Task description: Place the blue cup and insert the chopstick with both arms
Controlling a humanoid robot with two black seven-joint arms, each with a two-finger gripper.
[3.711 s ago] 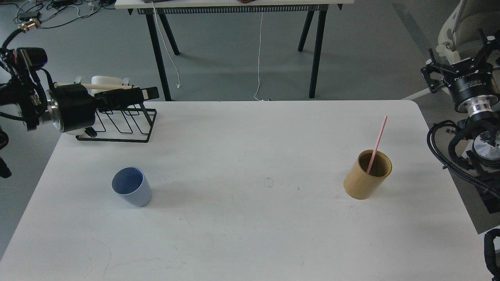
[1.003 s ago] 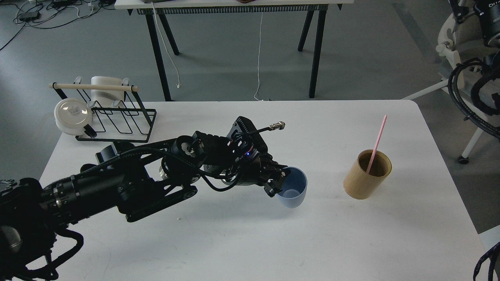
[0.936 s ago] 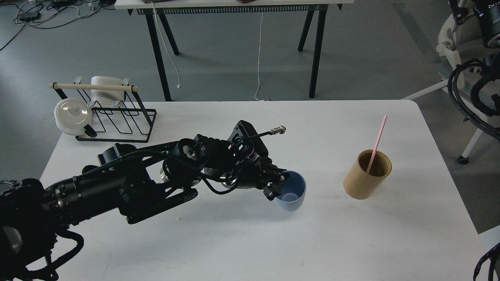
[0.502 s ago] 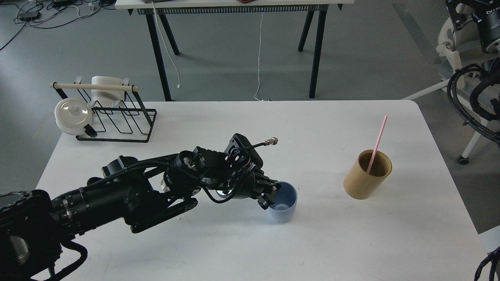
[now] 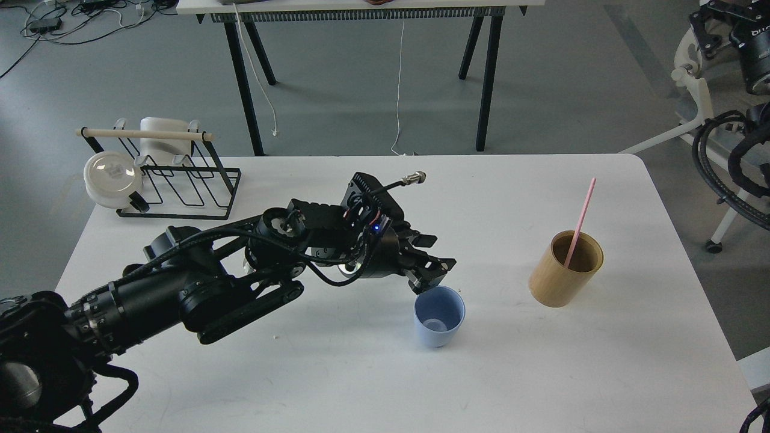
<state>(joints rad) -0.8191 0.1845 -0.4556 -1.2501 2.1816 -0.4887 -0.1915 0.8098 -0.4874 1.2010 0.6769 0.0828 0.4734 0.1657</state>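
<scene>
The blue cup (image 5: 439,316) stands upright on the white table (image 5: 541,373), near the middle, with its mouth up. My left gripper (image 5: 436,264) hovers just above and behind the cup's rim, with its jaws apart and holding nothing. The pink chopstick (image 5: 581,219) leans inside the tan bamboo-coloured cylinder (image 5: 565,269) at the right of the table. My right arm shows only at the top right corner, off the table; its gripper end (image 5: 713,21) is dark and partly cut off by the edge.
A black wire rack (image 5: 180,189) with a pale wooden rod (image 5: 144,134) and two white cups stands at the table's back left. Another table's black legs (image 5: 487,78) stand behind. A white chair is at the far right.
My left gripper set the tilted blue cup down upright, opened and rose off it. Earlier it carried the cup from the table's left to the middle. The right arm moved slightly.
</scene>
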